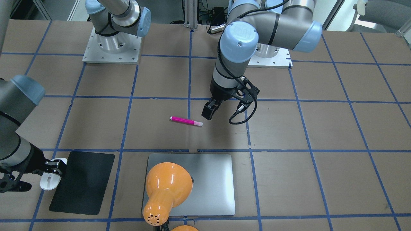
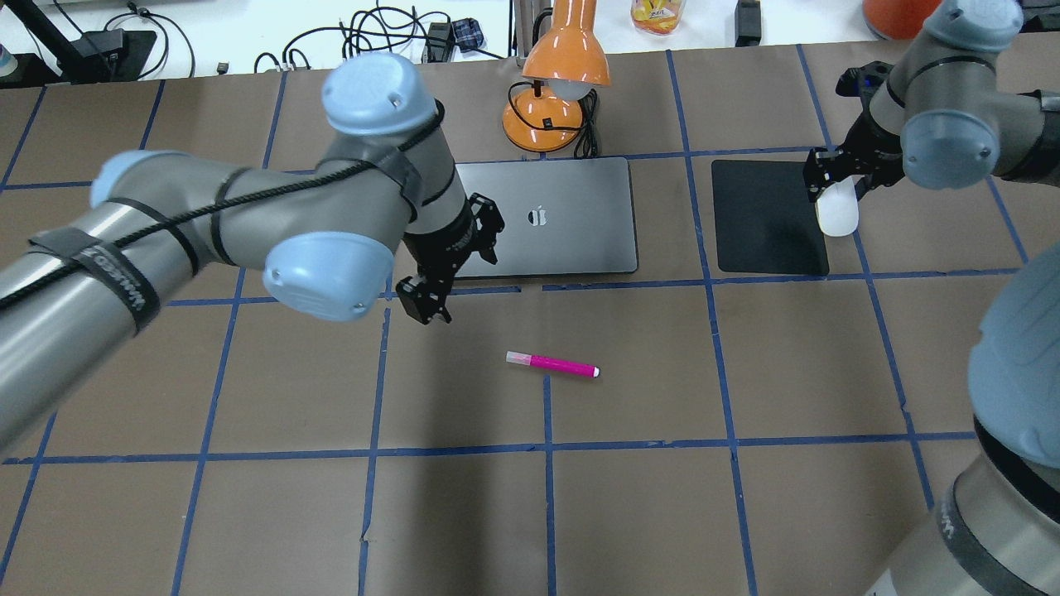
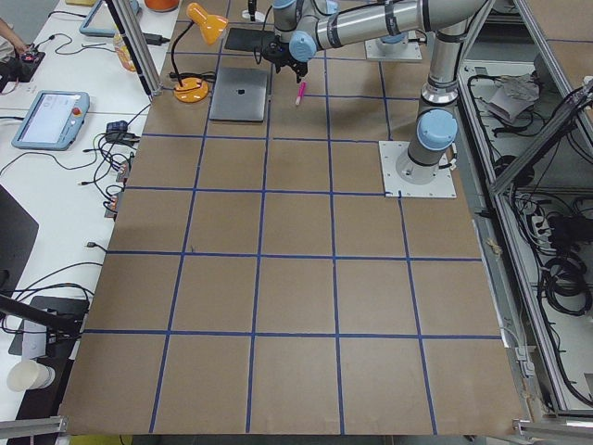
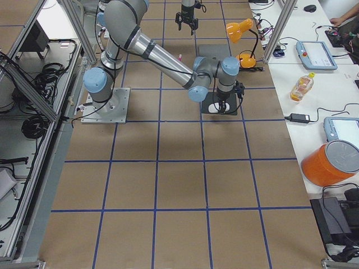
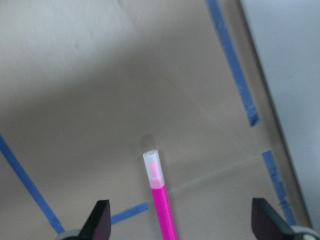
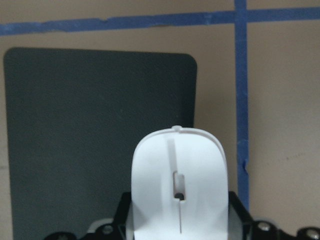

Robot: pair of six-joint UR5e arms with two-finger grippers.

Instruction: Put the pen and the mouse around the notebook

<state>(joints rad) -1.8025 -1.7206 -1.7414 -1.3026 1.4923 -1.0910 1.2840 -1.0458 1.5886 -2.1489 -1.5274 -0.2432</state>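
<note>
Pen point(image 2: 552, 364): flat on the bare worktop point(image 2: 662, 497), well apart from the notebook point(image 2: 571, 215) and on the robot's side of it. Its long axis runs across the worktop, roughly parallel to the notebook's near edge. The pale cap end points toward the robot's left, the pink tail toward its right.

Left gripper point(image 2: 422, 305): jaws apart and empty, hanging above the worktop just off the notebook's near left corner. We place the pen to its right and a little nearer the robot, cap end closest. In the left wrist view the pen runs up the middle between the two fingers point(image 5: 100, 220), so the closing line crosses the pen's long axis. We judge this the nearer arm by far. The reach calls for a short travel along the pen, then a descent.

Right gripper point(image 2: 836, 192): clamped on the mouse point(image 2: 838, 217) by its sides, at the outer edge of the black mat point(image 2: 766, 215). The mat lies between mouse and notebook. The mouse's long axis runs toward and away from the robot, along the mat's edge. Whether it touches the worktop we cannot tell.
</note>
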